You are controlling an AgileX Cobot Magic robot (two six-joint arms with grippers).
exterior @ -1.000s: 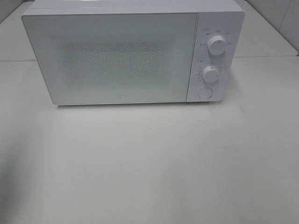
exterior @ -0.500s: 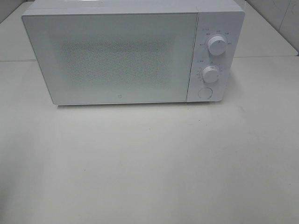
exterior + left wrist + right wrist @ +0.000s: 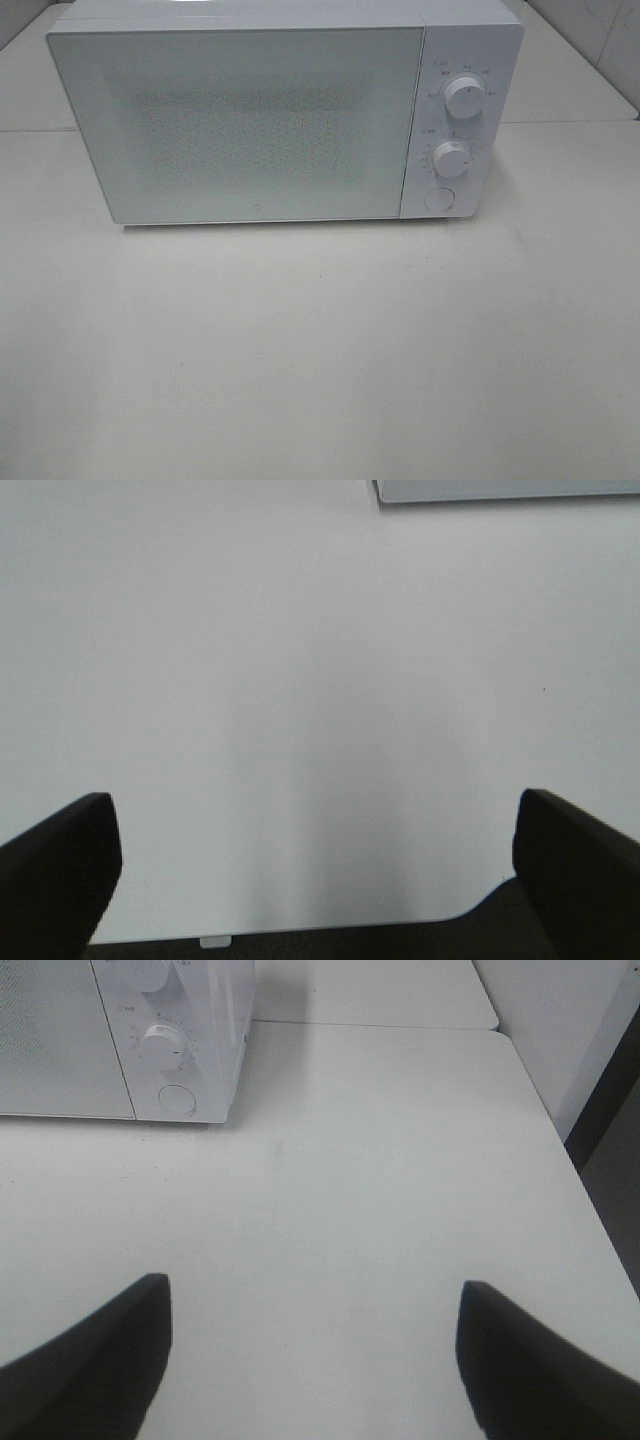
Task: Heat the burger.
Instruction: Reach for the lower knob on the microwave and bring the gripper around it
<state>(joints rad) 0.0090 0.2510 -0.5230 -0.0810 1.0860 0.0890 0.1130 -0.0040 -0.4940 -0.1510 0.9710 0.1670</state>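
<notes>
The burger is out of view in every frame. A white microwave (image 3: 260, 120) stands at the back of the white table (image 3: 320, 350) with its door shut; its corner also shows in the right wrist view as the microwave (image 3: 120, 1040). My left gripper (image 3: 315, 880) is open over bare table, nothing between its dark fingers (image 3: 60, 870). My right gripper (image 3: 315, 1360) is open too, empty, hovering over the table in front of and to the right of the microwave. Neither arm shows in the exterior high view.
Two round knobs (image 3: 465, 97) (image 3: 452, 159) and a round button (image 3: 439, 199) sit on the microwave's right panel. The table's right edge (image 3: 580, 1200) drops off beside my right gripper. A wall stands behind the table.
</notes>
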